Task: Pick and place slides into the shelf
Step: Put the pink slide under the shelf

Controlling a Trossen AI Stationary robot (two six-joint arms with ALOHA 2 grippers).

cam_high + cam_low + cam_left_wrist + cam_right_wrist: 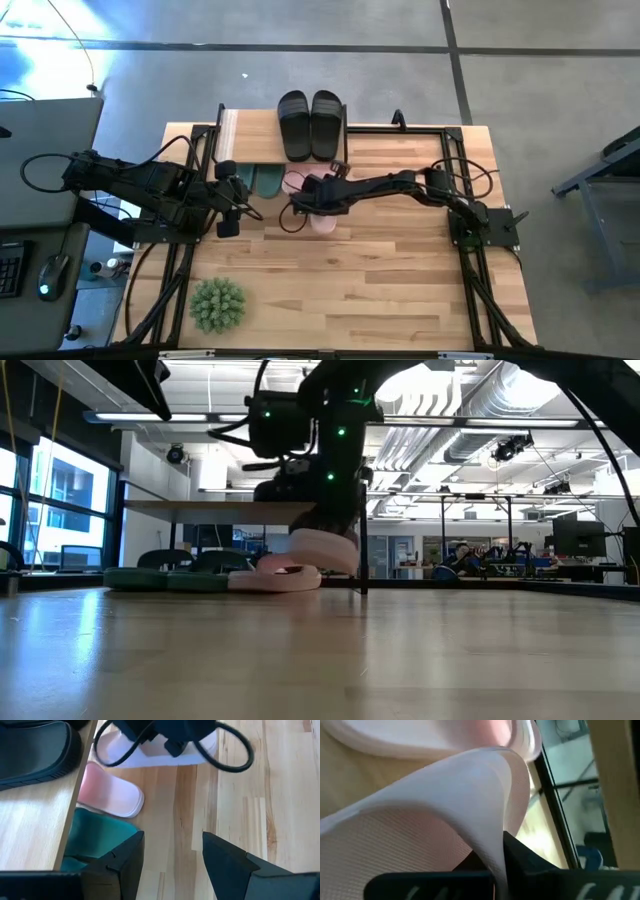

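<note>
Jaws of the right gripper are pinching shut on the wide strap of a pale pink rubber slide sandal, and in the right wrist view the thin strap is folding over one dark finger, so the hold looks to be on the strap's edge rather than the sole. The sandal is sitting just in front of the small low shelf with a light wooden top board and thin black frame, near the middle of the worktop's far half; in the low view one end of it is raised under the gripper. Its mate, the other pink slide, is lying half under the shelf's edge beside the dark green pair, and the black pair is occupying the top board. Judging by its look, this slide should be light, soft and springy: the strap will flex and the sole may swing, so a grip at the strap's centre would carry it more steadily. The right arm is reaching in from the worktop's right edge, stretched long and low. The left gripper is hanging near the shelf's left front corner, jaws part open and empty.
</note>
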